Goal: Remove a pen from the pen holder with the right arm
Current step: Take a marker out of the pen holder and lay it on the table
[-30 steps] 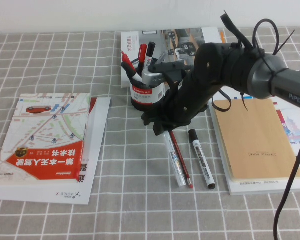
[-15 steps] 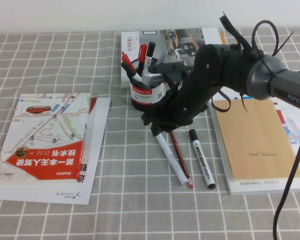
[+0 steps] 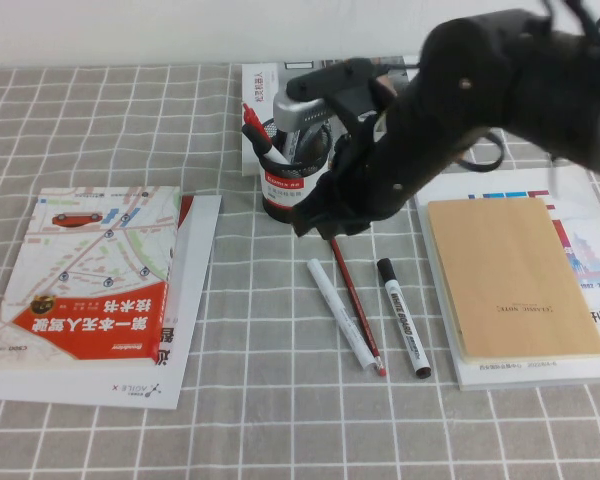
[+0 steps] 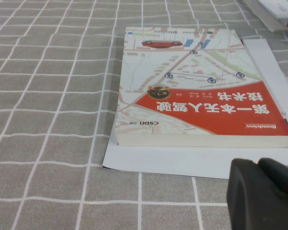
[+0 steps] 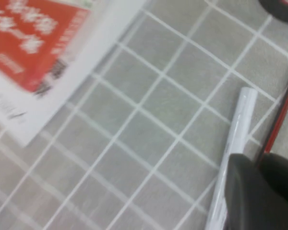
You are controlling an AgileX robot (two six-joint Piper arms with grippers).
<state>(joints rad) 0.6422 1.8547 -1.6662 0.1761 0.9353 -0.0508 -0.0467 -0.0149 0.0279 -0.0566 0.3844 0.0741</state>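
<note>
Pens point(image 3: 252, 122) with red caps stand in the holder point(image 3: 288, 185) at the upper middle of the high view. Three more lie loose on the bench point(image 3: 260, 420) at the frame's middle: a white pen point(image 3: 340, 315), a thin red pen point(image 3: 358, 305) and a black marker point(image 3: 402, 318). The right gripper point(image 3: 308, 226) hangs just beside the holder, at its lower right, above the upper ends of the white pen point(image 5: 233, 153) and red pen point(image 5: 281, 115). Its fingers look pressed together, pinching nothing.

The arm crowds the holder, so a sideways drift could tip it and spill the pens. Dropping lower could set the white pen rolling. The left gripper point(image 4: 258, 165), also pressed together, sits low near the book point(image 4: 197, 96), well apart from all this
</note>
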